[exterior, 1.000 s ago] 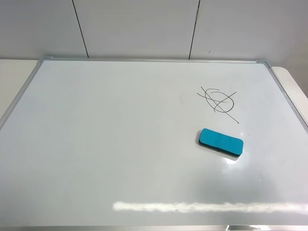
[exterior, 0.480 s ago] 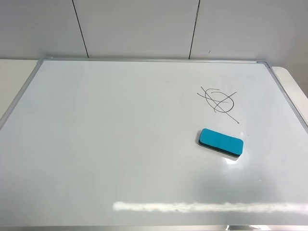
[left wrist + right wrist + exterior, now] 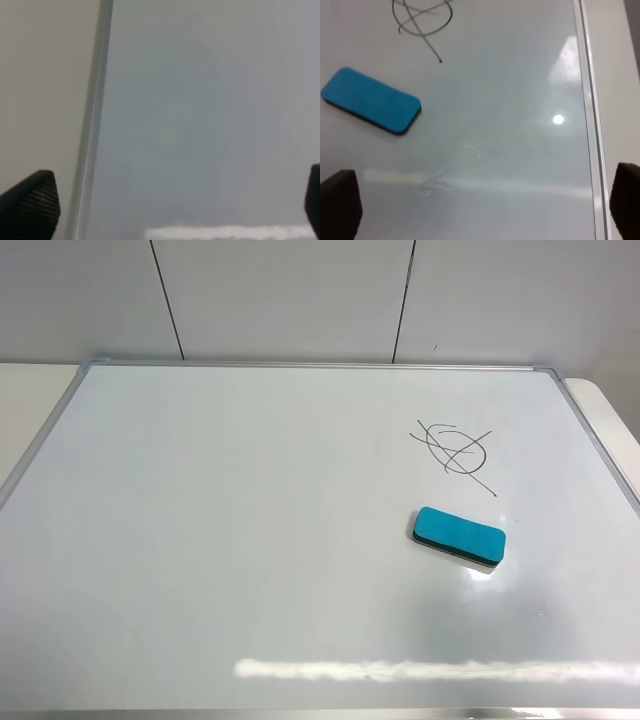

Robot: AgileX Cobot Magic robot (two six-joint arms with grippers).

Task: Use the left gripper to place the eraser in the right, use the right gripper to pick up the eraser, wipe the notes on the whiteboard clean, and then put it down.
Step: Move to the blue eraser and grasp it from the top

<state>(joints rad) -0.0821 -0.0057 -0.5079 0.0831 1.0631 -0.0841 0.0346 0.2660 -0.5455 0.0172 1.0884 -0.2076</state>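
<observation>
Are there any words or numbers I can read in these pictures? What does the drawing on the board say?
There are no words, numbers or signs to read.
The notes on the whiteboard are only a scribble: a rough oval crossed by lines, with no letters.
The eraser has a plain teal top with no label or brand showing.

In the left wrist view the left gripper (image 3: 172, 202) shows only as two dark fingertips (image 3: 30, 206), one a bare sliver, and the whole picture is soft, so the whiteboard (image 3: 200, 125) frame beside them is blurred. The right gripper (image 3: 483, 202) is likewise cut down to two fingertips (image 3: 339, 206), and the notes (image 3: 420, 20) run off that picture's edge. In the exterior high view the whiteboard's two near corners are cut off
</observation>
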